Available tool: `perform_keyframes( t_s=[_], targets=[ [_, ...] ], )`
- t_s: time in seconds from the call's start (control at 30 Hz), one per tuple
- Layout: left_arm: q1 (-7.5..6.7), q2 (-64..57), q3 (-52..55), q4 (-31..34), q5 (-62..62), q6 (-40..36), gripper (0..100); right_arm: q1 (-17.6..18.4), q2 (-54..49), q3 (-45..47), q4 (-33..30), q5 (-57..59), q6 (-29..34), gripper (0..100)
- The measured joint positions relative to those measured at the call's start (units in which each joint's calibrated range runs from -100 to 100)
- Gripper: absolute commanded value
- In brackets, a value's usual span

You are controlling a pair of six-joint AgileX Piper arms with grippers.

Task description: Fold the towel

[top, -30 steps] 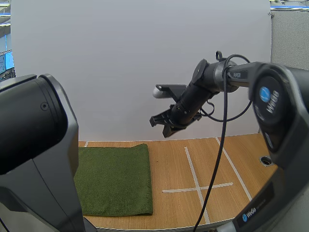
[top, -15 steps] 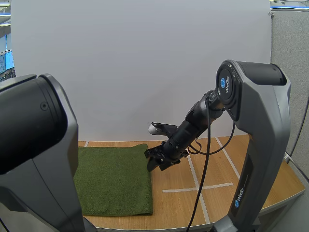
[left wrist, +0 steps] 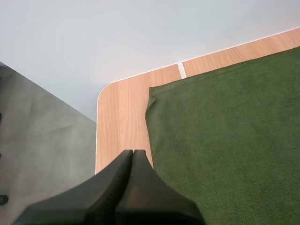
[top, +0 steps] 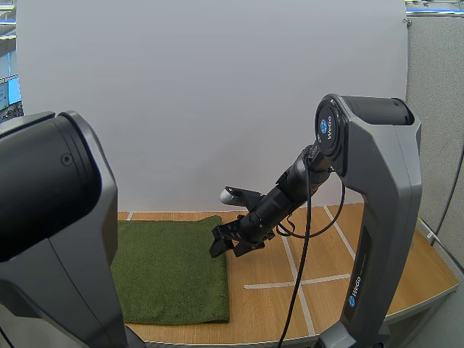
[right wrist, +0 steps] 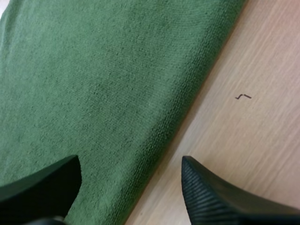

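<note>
One towel (top: 170, 268) is lying flat on the table (top: 319, 250), its left side hiding behind the left arm (top: 51, 217); one left gripper (left wrist: 133, 152), fingers together, is hovering by its far corner; one right gripper (top: 221, 243), fingers apart, is straddling its right edge.

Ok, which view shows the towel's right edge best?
Right wrist view: the open right gripper straddles the towel edge close up. High view shows it farther off; left wrist view shows the towel's left corner.
</note>
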Motion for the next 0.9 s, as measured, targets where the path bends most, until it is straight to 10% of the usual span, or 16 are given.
perform_keyframes(
  t_s=[0.7,0.9],
  targets=[
    [0.00,0.0,0.0,0.0,0.0,0.0,0,3.6,3.9,-0.1,4.8,-1.3,-2.4,100],
    [0.00,0.0,0.0,0.0,0.0,0.0,0,3.8,3.9,-0.1,4.8,-1.7,-2.4,37]
  ],
)
